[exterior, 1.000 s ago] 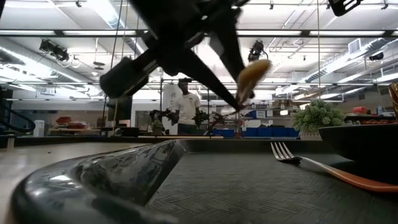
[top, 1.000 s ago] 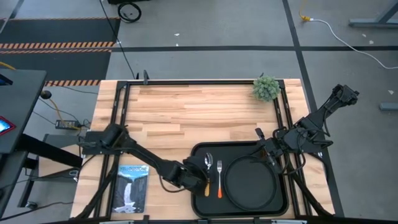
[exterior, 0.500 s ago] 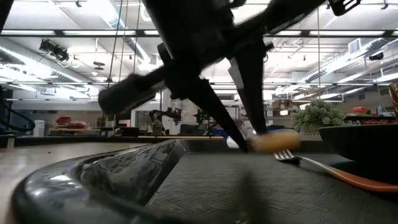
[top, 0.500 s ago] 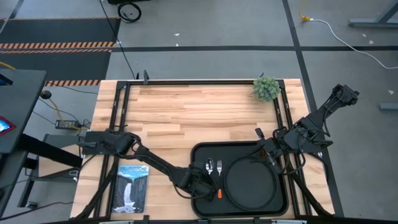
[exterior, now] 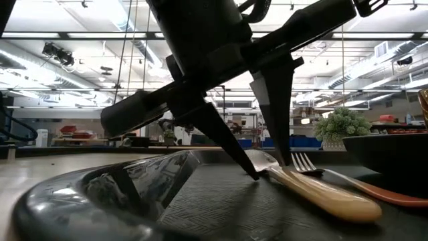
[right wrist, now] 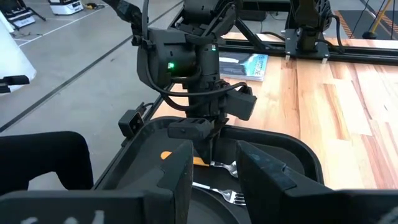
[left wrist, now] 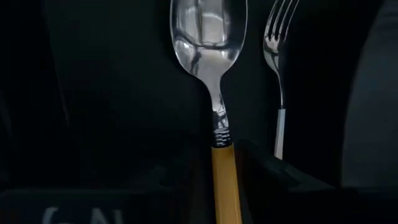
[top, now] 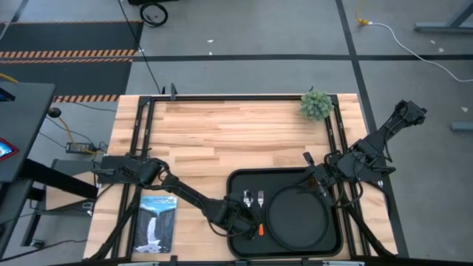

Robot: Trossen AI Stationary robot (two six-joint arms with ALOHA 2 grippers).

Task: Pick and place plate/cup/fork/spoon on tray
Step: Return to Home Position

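Note:
The black tray (top: pixel 240 181) lies at the table's near right, with the round black plate (top: pixel 297 220) in its right half. The spoon (left wrist: pixel 214 93) and the fork (left wrist: pixel 277 68) lie side by side on the tray's left part, bowl and tines toward the far edge. My left gripper (exterior: pixel 271 171) points down over the spoon's neck. Its fingers stand slightly apart on either side of the spoon, which lies flat on the tray floor (exterior: pixel 321 194). My right gripper (right wrist: pixel 214 180) is open and empty above the tray's far right corner (top: pixel 319 179). An amber sliver (exterior: pixel 424 104) shows above the plate's rim; I cannot tell if it is the cup.
A small potted plant (top: pixel 316 104) stands at the table's far right. A booklet (top: pixel 157 223) lies at the near left. Black frame rails (top: pixel 144 133) run along the table's sides. Bare wood (top: pixel 236 137) stretches across the far middle.
My left gripper has gone down and toward the near edge with the spoon, which hung tilted above the tray. The spoon now lies flat beside the fork. The fingertips, closed on it half a second ago, now stand apart.

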